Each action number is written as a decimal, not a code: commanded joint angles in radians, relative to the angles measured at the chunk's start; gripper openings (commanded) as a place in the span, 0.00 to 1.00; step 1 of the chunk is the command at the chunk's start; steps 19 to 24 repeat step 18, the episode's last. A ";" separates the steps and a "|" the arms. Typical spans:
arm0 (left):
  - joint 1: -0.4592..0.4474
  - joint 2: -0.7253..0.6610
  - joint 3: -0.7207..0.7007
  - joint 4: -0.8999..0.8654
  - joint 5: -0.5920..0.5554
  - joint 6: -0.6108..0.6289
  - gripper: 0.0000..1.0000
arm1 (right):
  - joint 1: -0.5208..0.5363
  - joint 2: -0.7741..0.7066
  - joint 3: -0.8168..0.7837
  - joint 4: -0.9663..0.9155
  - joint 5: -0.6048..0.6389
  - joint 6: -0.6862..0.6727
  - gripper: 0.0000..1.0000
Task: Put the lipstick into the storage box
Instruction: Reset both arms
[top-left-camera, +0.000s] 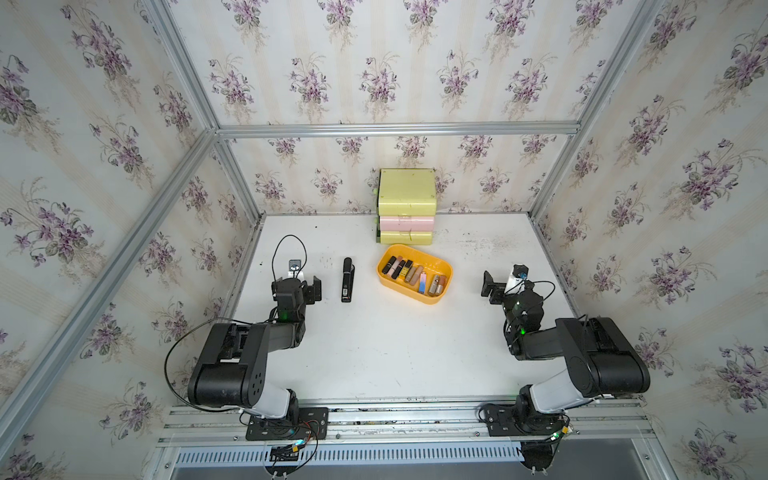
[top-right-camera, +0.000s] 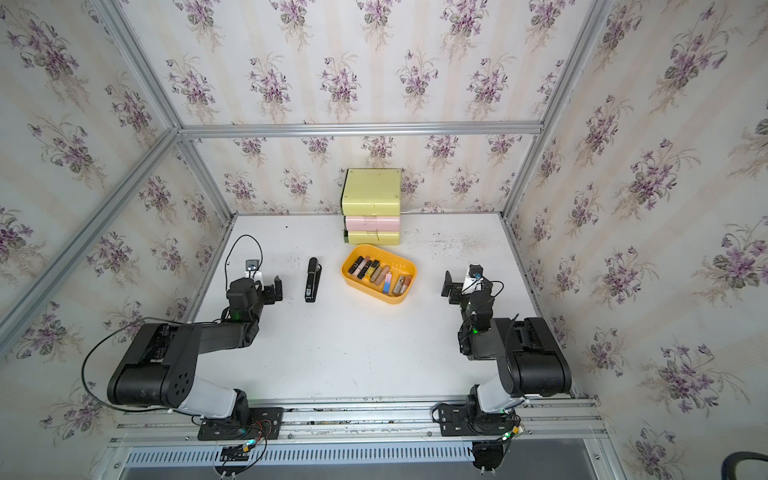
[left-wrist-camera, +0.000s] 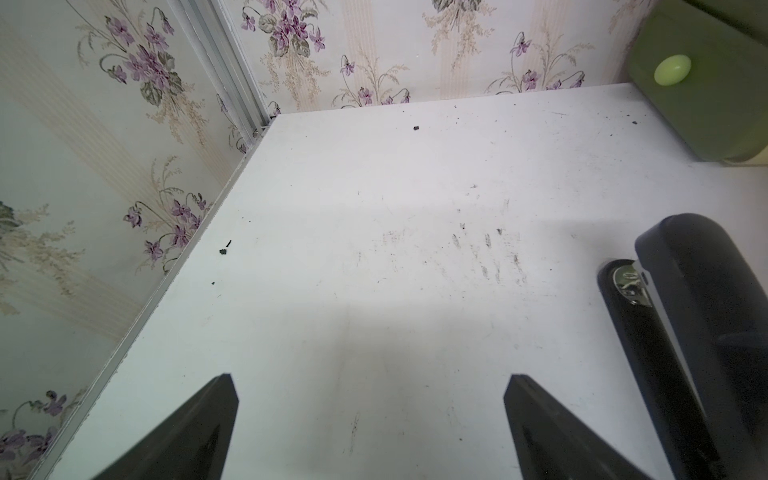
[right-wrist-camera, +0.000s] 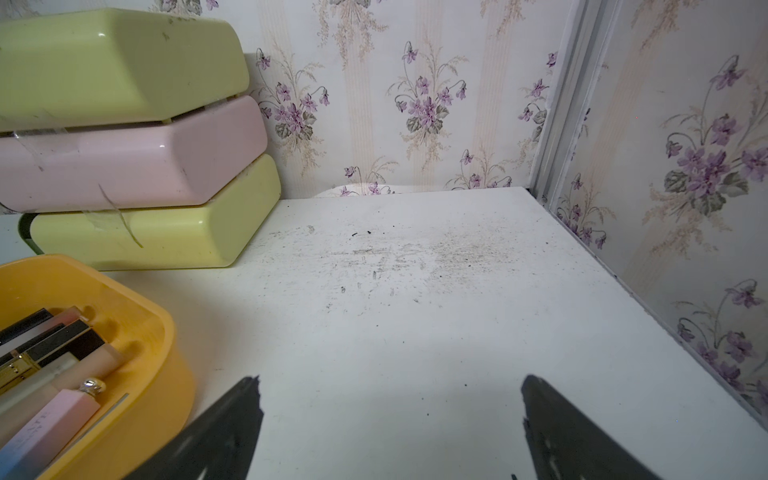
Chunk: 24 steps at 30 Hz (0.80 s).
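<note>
The storage box (top-left-camera: 416, 297) (top-right-camera: 380, 296) is a shallow orange-yellow tray at the middle back of the white table. Several lipsticks (top-left-camera: 409, 274) (top-right-camera: 376, 272) lie side by side inside it. In the right wrist view the box's rim (right-wrist-camera: 166, 345) and the lipsticks (right-wrist-camera: 54, 357) show close beside one finger. My left gripper (top-left-camera: 297, 279) (top-right-camera: 254, 282) (left-wrist-camera: 372, 378) hangs open over bare table left of the box. My right gripper (top-left-camera: 512, 282) (top-right-camera: 471, 284) (right-wrist-camera: 390, 378) hangs open to the right of the box. Nothing is between either pair of fingers.
A black stapler (top-left-camera: 347, 279) (top-right-camera: 311, 279) (left-wrist-camera: 698, 311) lies between my left gripper and the box. A stacked yellow-and-pink drawer unit (top-left-camera: 406, 199) (top-right-camera: 371, 195) (right-wrist-camera: 124, 145) stands against the back wall behind the box. Papered walls enclose the table (top-left-camera: 395, 345).
</note>
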 joint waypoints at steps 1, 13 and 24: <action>0.000 0.000 0.003 0.014 0.006 -0.009 1.00 | 0.001 -0.004 0.002 0.002 -0.020 0.000 1.00; 0.000 -0.002 0.001 0.017 0.005 -0.009 1.00 | 0.001 0.001 0.004 0.003 -0.020 -0.001 1.00; 0.000 -0.001 0.001 0.017 0.006 -0.009 1.00 | -0.001 0.000 0.005 -0.001 -0.020 0.000 1.00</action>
